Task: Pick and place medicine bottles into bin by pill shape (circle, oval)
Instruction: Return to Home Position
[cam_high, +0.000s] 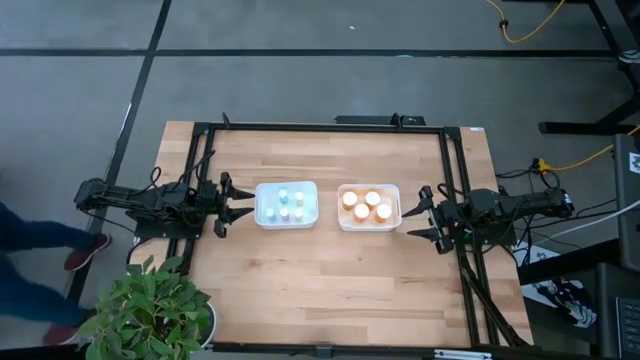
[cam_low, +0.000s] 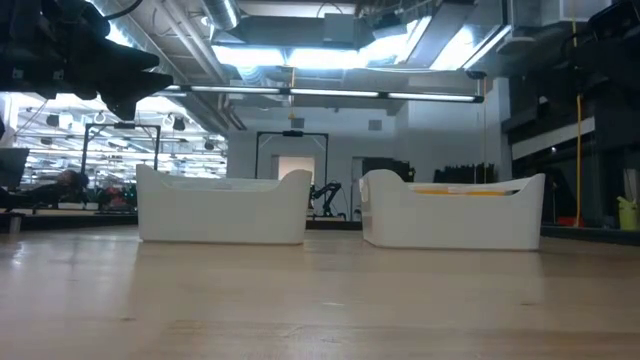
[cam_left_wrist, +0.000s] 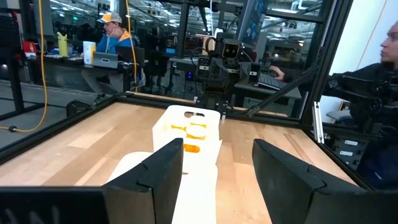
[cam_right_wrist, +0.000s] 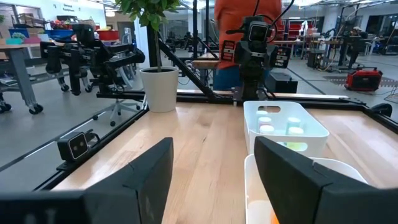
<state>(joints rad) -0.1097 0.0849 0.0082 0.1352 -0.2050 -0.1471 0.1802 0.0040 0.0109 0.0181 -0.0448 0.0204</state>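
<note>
Two white bins stand side by side in the middle of the wooden table. The left bin (cam_high: 287, 204) holds several small pale bottles with white caps (cam_right_wrist: 278, 124). The right bin (cam_high: 369, 207) holds several orange-bodied bottles (cam_high: 366, 205), which show as orange patches through its wall (cam_left_wrist: 191, 148). All the bottles stand upright on the bin floors. My left gripper (cam_high: 240, 203) (cam_left_wrist: 221, 180) hovers level just left of the left bin, open, with nothing between its fingers. Just right of the right bin, my right gripper (cam_high: 418, 215) (cam_right_wrist: 211, 174) is also level, open and empty.
A black frame (cam_high: 320, 127) rims the table. A potted plant (cam_high: 150, 310) stands at the near left corner. A person (cam_high: 30, 250) is on the floor to the left, and others sit beyond the table (cam_left_wrist: 112, 37). Bare wood (cam_high: 330, 290) lies near the front edge.
</note>
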